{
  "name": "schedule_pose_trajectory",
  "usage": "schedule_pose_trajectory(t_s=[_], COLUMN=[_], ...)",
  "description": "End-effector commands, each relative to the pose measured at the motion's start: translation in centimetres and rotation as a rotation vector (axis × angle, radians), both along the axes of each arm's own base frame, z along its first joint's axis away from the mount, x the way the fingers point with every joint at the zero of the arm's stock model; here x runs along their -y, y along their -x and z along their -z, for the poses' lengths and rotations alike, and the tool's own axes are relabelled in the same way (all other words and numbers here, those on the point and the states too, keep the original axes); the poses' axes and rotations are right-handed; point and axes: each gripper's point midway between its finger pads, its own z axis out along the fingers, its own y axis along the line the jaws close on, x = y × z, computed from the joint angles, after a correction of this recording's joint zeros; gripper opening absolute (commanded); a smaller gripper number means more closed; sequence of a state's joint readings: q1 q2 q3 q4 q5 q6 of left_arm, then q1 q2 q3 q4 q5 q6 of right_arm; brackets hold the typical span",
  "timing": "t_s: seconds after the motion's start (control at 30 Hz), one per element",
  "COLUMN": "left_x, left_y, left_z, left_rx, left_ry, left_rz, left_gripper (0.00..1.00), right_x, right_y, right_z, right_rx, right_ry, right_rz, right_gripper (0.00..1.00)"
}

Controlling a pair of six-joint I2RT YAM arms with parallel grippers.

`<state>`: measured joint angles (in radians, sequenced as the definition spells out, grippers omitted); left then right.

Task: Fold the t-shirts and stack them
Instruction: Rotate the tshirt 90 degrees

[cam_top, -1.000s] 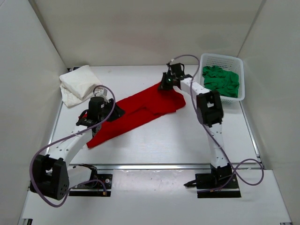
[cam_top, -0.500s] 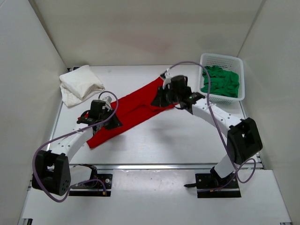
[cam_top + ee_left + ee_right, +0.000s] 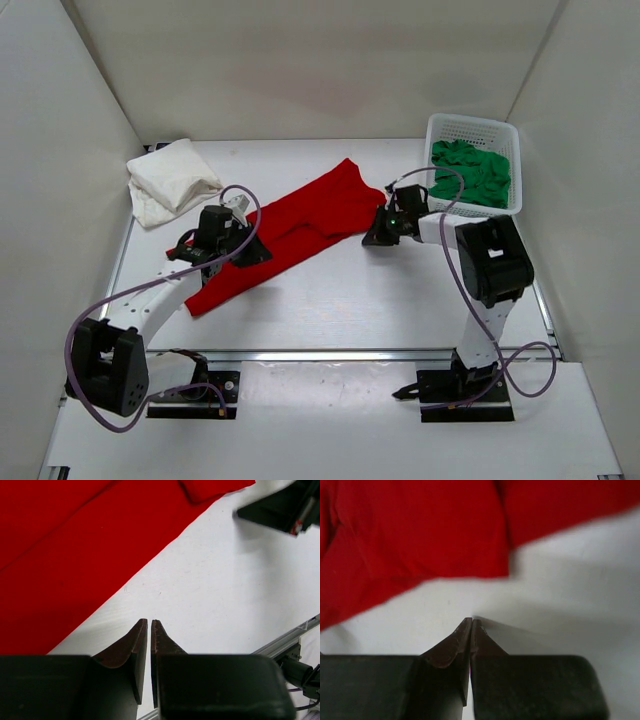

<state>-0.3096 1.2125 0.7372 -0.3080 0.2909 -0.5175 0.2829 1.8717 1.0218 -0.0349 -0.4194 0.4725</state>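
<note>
**Top view.** The bright red cloth t-shirt (image 3: 295, 225) now lies as a long, narrow band running diagonally across the white table (image 3: 340, 300). A second ago its right side spread wider, with the right gripper (image 3: 373, 238) on its far edge. That side has since been carried inward over the body. The right gripper has come away and sits low on bare table, just beside the shirt's right edge. The left gripper (image 3: 255, 252) has stayed at the shirt's near edge and has narrowed. I judge one lengthwise fold done and the crosswise folds still to come. The off-white cloth t-shirt (image 3: 172, 180) lies loosely folded at the far left. The green cloth t-shirt (image 3: 470, 172) is bunched in the white perforated plastic basket (image 3: 470, 122). From this height neither claw's gap can be read, and the left arm covers part of the red shirt.

**Left wrist.** The left gripper (image 3: 149, 622) shows its fingers drawn almost together with only a slit between them. They pinch nothing and hang over bare table just beside the red t-shirt (image 3: 75, 550). The dark shape at the top right is probably the other gripper, cut off by the frame.

**Right wrist.** The right gripper (image 3: 471, 621) is pressed together and empty, over table near the red t-shirt (image 3: 420, 530). This view is blurred, so the layers of the fold cannot be told apart.
</note>
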Motion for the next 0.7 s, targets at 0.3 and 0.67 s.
schedule_pose_trajectory(t_s=[0.3, 0.67], left_x=[4.7, 0.6], left_y=[-1.5, -4.3], left_z=[-2.1, -5.2], left_rx=[-0.014, 0.070], left_ry=[0.056, 0.069], left_rz=[0.115, -0.033], left_gripper=[0.25, 0.31], right_x=[-3.1, -8.2], right_y=[-17.0, -0.6], right_z=[-3.1, -8.1], right_rx=[0.107, 0.171], right_ry=[0.012, -0.121], right_rz=[-0.018, -0.141], right_gripper=[0.00, 0.33])
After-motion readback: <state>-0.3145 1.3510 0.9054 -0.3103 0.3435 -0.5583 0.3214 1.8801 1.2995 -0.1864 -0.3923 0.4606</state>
